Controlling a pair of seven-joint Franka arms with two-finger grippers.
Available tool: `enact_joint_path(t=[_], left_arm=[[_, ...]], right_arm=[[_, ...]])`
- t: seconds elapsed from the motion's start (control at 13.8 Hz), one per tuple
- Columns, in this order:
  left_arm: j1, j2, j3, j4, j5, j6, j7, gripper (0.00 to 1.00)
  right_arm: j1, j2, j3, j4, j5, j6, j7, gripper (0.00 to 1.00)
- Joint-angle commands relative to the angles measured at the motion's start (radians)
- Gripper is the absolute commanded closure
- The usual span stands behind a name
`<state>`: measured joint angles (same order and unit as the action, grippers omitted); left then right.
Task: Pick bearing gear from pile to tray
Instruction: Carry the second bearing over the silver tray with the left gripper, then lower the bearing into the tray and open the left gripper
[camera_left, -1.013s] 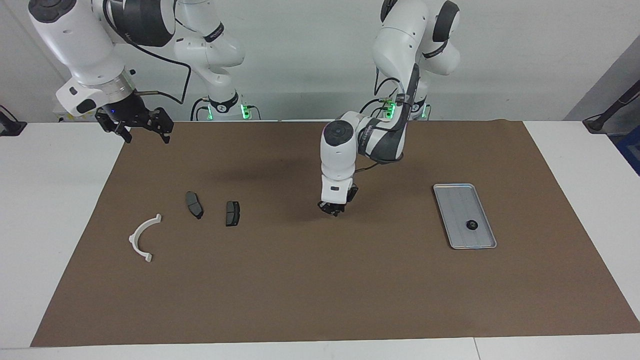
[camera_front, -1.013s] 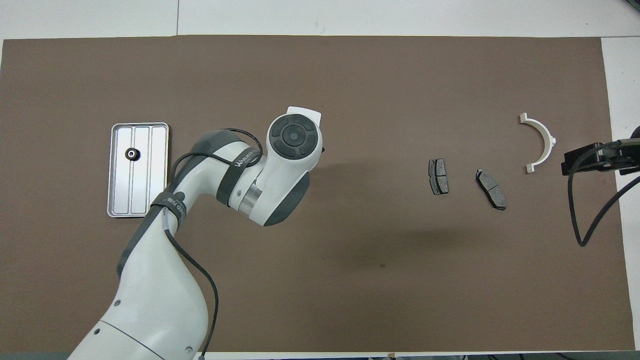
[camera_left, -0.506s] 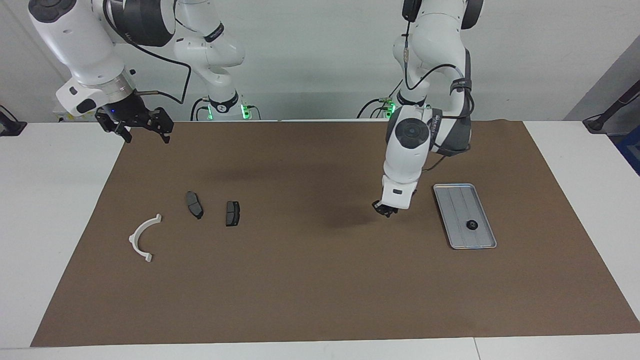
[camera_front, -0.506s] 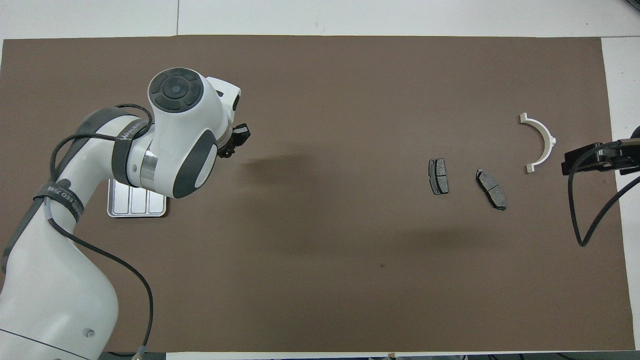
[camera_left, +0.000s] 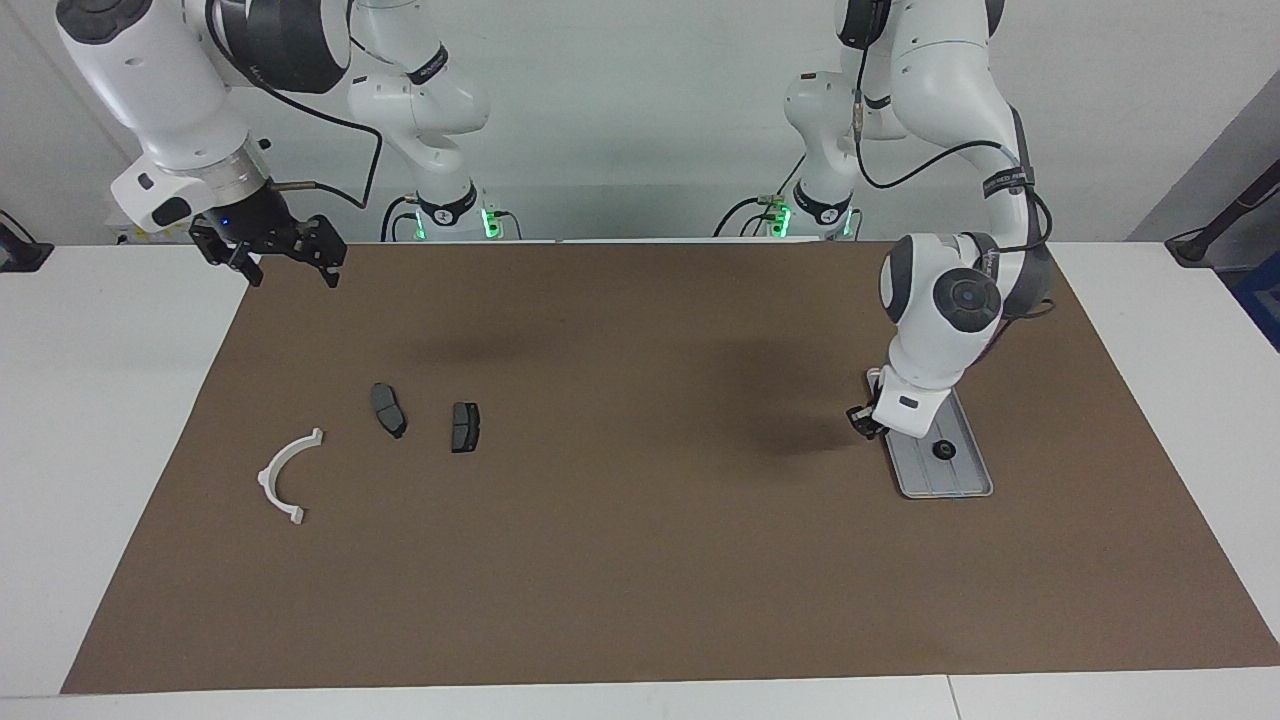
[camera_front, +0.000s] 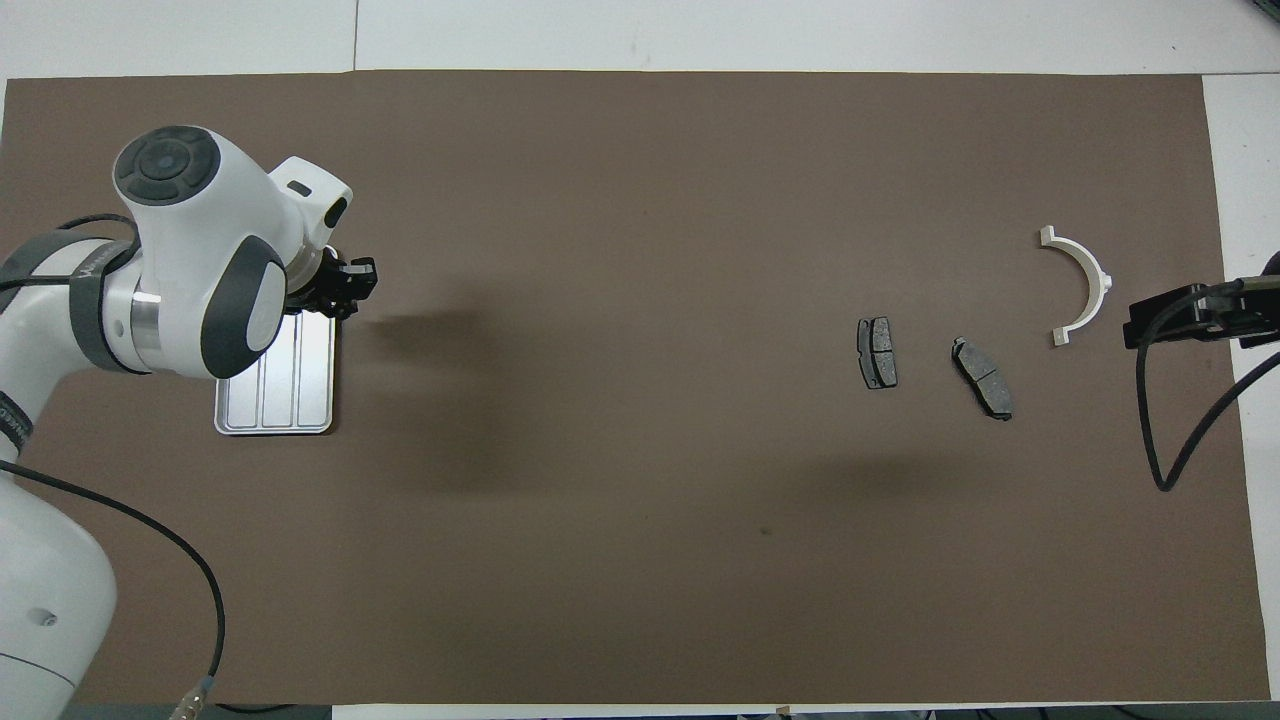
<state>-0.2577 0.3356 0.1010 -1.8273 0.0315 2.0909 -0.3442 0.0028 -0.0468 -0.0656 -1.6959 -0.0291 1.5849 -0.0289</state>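
The silver tray (camera_left: 925, 482) lies toward the left arm's end of the table and also shows in the overhead view (camera_front: 275, 400). A small black round gear (camera_left: 942, 450) lies in it; the arm hides it from above. My left gripper (camera_left: 862, 420) hangs low at the tray's rim, on the side toward the pile, also seen from overhead (camera_front: 345, 288). The pile lies toward the right arm's end: two dark brake pads (camera_left: 388, 409) (camera_left: 465, 427) and a white arc bracket (camera_left: 272, 463). My right gripper (camera_left: 288, 262) waits open, raised over the mat's short edge.
A brown mat (camera_left: 640, 560) covers the table; white table (camera_left: 100, 450) shows around it. In the overhead view the pads (camera_front: 877, 352) (camera_front: 982, 377) and the bracket (camera_front: 1100, 280) lie near the right gripper (camera_front: 1180, 318) at the mat's end.
My left arm has swung from over the middle of the mat to the tray's rim. The right arm and the pile have not moved.
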Motion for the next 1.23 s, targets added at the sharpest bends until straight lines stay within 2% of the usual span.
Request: enact_joint_path(t=[0.0, 0.22, 0.58, 1.09, 1.16], left_arm=[[0.054, -0.069, -0.012, -0.137, 0.008, 0.107, 0.086, 1.0], [0.115, -0.084, -0.018, -0.15, -0.027, 0.104, 0.186, 1.0], [0.118, -0.122, -0.015, -0.285, -0.033, 0.221, 0.208, 1.0], [0.12, -0.153, -0.015, -0.336, -0.033, 0.225, 0.228, 1.0], [0.12, -0.156, -0.015, -0.354, -0.033, 0.247, 0.228, 0.94]], right_arm=[[0.005, -0.025, -0.003, -0.027, -0.002, 0.027, 0.012, 0.0], [0.003, -0.025, -0.003, -0.028, -0.002, 0.032, 0.012, 0.0], [0.005, -0.027, -0.002, -0.033, 0.003, 0.036, 0.018, 0.0], [0.005, -0.027, 0.0, -0.03, 0.002, 0.041, 0.018, 0.0], [0.005, -0.027, 0.003, -0.03, 0.002, 0.04, 0.018, 0.0]])
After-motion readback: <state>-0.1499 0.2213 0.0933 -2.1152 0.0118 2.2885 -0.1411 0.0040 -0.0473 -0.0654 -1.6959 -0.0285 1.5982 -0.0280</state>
